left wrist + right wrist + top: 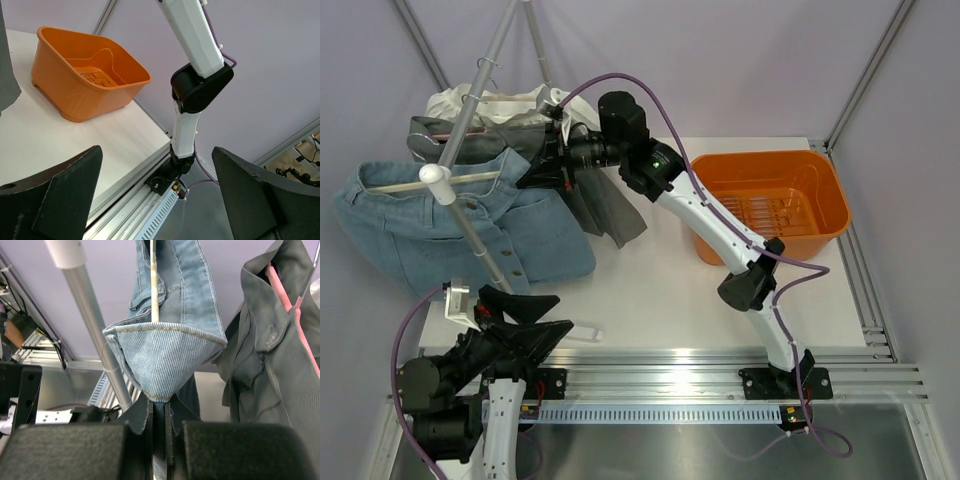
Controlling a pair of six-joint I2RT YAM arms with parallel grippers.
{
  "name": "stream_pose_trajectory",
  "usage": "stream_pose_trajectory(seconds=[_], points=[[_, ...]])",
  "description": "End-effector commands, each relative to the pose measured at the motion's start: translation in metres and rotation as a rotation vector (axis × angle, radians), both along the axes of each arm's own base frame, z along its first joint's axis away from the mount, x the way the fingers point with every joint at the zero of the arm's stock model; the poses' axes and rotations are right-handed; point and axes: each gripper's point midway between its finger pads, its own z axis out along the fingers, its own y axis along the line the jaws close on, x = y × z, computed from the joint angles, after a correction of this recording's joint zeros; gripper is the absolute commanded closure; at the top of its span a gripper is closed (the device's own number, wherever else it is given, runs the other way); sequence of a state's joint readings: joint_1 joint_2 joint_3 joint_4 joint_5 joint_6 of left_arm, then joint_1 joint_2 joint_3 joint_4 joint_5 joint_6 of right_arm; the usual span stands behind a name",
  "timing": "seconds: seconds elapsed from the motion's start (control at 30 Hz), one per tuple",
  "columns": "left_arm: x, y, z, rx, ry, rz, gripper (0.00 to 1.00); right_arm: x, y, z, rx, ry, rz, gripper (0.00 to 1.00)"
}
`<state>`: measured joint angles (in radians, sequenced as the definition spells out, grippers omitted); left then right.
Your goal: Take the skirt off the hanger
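Right tool [159,427] pinches the skirt's [160,360] waistband corner, left tool [560,313] spread; we aim to slide it sideways off the hanger [154,285] end.

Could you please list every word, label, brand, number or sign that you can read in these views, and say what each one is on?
None: no readable text shows in any view.
The denim skirt shows only stitching, no tag.
The orange basin is plain.
The white arm link bears no lettering that can be seen.
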<state>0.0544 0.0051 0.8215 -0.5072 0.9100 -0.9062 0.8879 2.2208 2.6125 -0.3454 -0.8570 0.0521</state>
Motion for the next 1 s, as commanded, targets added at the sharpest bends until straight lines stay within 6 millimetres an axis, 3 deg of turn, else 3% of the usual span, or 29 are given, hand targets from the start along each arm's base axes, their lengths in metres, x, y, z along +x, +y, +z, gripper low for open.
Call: stream_pose_trajectory(seconds=[0.0,0.2,0.23,0.27,0.37,0.43,0.47,0.5,0.53,0.57,0.63,0.67,0.7,0.73,0.77,0.83,0.9,0.97], points=[[-0.042,-0.005,-0.001,0.012,-0.166,-0.027,0.05,-0.005,-0.001,0.057,0.169,-0.054,-0.023,1.00],[-0.042,-0.007,0.003,-0.011,-0.146,-0.061,0.07,0.004,0.007,0.039,0.132,-0.019,-0.047,1.00],[-0.042,-0.008,0.005,-0.010,-0.149,-0.061,0.09,0.002,0.003,0.044,0.136,-0.026,-0.054,1.00],[-0.045,-0.008,0.009,0.002,-0.171,-0.060,0.09,0.006,0.005,0.030,0.105,-0.005,-0.066,1.00],[-0.043,-0.007,0.014,0.058,-0.163,-0.037,0.13,0.009,-0.003,0.026,0.093,0.004,-0.127,1.00],[-0.036,-0.006,0.016,0.075,-0.131,-0.033,0.16,0.007,-0.016,0.036,0.100,0.000,-0.162,1.00],[-0.032,-0.005,0.016,0.084,-0.112,-0.022,0.16,0.009,-0.015,0.021,0.068,0.023,-0.175,1.00],[-0.033,-0.004,0.022,0.096,-0.112,-0.008,0.17,0.010,-0.018,0.020,0.059,0.033,-0.194,1.00],[-0.021,-0.001,0.018,0.117,-0.049,0.004,0.18,0.006,-0.026,0.027,0.066,0.029,-0.206,1.00],[-0.019,-0.001,0.020,0.125,-0.035,0.012,0.19,0.008,-0.026,0.014,0.038,0.051,-0.221,1.00],[-0.016,0.000,0.035,0.144,-0.038,0.021,0.19,0.005,-0.036,0.021,0.052,0.052,-0.243,1.00],[-0.014,0.001,0.041,0.151,-0.032,0.028,0.19,0.004,-0.036,0.010,0.032,0.065,-0.242,1.00],[-0.020,0.002,0.050,0.161,-0.038,0.042,0.20,-0.001,-0.043,0.018,0.044,0.060,-0.245,1.00],[-0.010,0.003,0.055,0.175,-0.020,0.047,0.20,-0.003,-0.047,0.018,0.041,0.063,-0.248,1.00],[-0.009,0.003,0.060,0.176,-0.021,0.050,0.21,-0.005,-0.049,0.006,0.018,0.079,-0.250,1.00],[-0.009,0.001,0.074,0.164,-0.028,0.048,0.23,-0.013,-0.064,0.004,0.010,0.081,-0.269,1.00],[0.007,0.002,0.078,0.154,0.018,0.054,0.24,-0.015,-0.082,0.012,0.020,0.083,-0.308,1.00],[0.023,0.005,0.079,0.131,0.066,0.075,0.24,-0.012,-0.093,-0.006,-0.026,0.122,-0.353,1.00]])
